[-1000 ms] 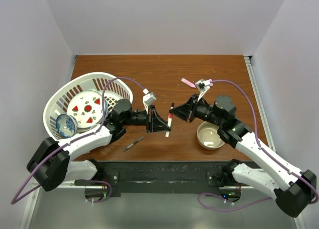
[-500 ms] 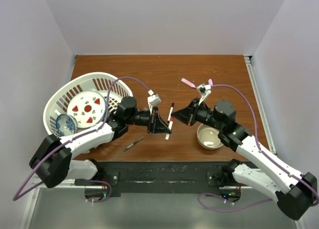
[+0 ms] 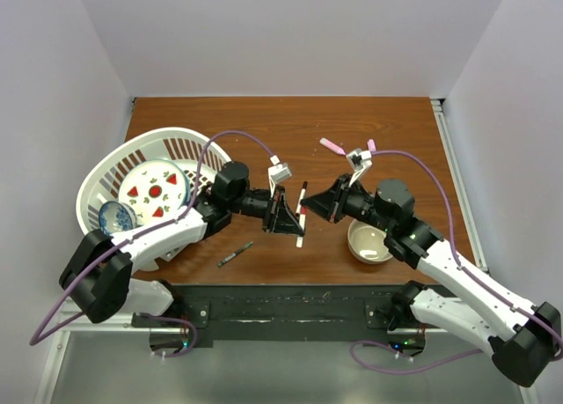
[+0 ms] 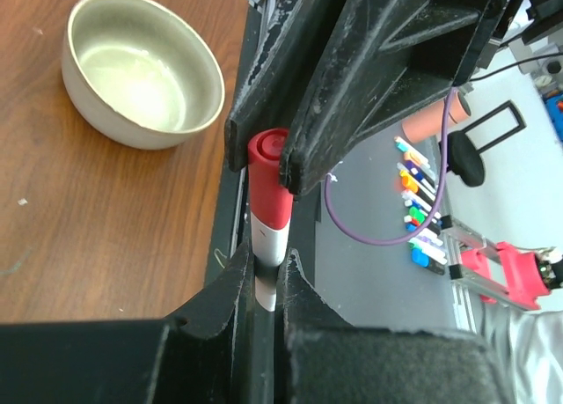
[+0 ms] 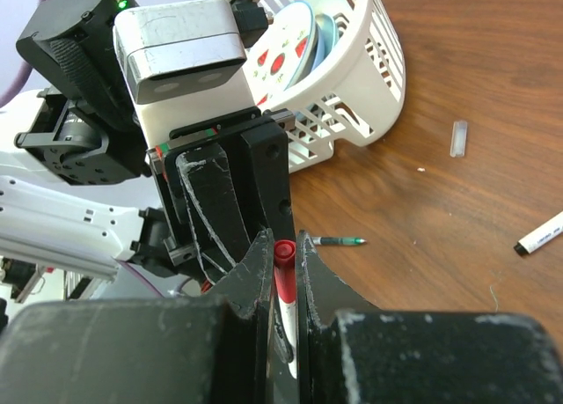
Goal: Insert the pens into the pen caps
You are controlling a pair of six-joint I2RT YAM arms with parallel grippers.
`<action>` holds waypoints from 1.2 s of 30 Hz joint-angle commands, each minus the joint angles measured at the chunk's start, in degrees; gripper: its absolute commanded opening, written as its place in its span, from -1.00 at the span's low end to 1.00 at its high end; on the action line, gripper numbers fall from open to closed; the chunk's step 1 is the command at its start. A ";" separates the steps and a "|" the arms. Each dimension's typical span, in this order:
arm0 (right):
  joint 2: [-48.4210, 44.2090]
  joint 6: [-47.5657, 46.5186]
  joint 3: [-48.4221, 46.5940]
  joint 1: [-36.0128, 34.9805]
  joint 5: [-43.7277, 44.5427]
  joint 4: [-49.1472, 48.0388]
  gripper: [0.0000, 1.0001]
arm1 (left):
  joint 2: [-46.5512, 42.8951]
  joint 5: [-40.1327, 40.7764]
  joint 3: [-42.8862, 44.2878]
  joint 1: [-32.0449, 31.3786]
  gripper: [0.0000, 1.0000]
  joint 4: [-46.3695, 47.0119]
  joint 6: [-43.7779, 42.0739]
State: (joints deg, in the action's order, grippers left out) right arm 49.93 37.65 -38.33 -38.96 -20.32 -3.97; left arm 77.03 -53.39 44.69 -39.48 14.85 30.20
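left jaws clenched: white pen [image 4: 270, 241] | right jaws clenched: red cap [image 4: 269, 188] | risk: off-axis push, pen slips off table [image 3: 264, 122] at 6 o'clock

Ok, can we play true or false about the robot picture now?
1. Both the left end effector and the right end effector are gripping the same red-capped pen. True.
2. The beige bowl is full of pens. False: it is empty.
3. The strawberry plate sits inside the white basket. True.
4. The thin dark pen is in the basket too. False: it lies on the wooden table, near the left arm.
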 commanded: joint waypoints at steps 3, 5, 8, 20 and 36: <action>1.13 -1.43 1.59 -5.95 -17.65 22.67 -1.00 | -0.92 11.03 9.46 5.56 -1.00 15.11 -1.37; 1.05 -1.96 2.37 -5.95 -18.70 22.34 -1.00 | -1.10 10.59 9.19 6.34 -1.00 15.21 -0.93; 0.52 -0.65 3.26 -5.86 -18.54 19.97 -1.00 | -0.92 9.62 8.84 6.35 -1.00 15.81 -0.58; 5.00 0.76 -19.67 -5.69 14.12 24.79 -0.52 | -2.41 8.82 4.62 6.26 -1.00 4.08 -3.20; -3.87 -0.38 -19.86 -5.69 36.22 33.85 0.94 | 17.08 34.66 23.58 6.26 -1.00 -27.58 -15.08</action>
State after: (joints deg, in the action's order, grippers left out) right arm 47.44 37.19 -60.20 -44.62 8.95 25.23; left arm 87.88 -26.26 60.88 -33.39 -4.29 18.24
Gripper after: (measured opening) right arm 0.927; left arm 0.096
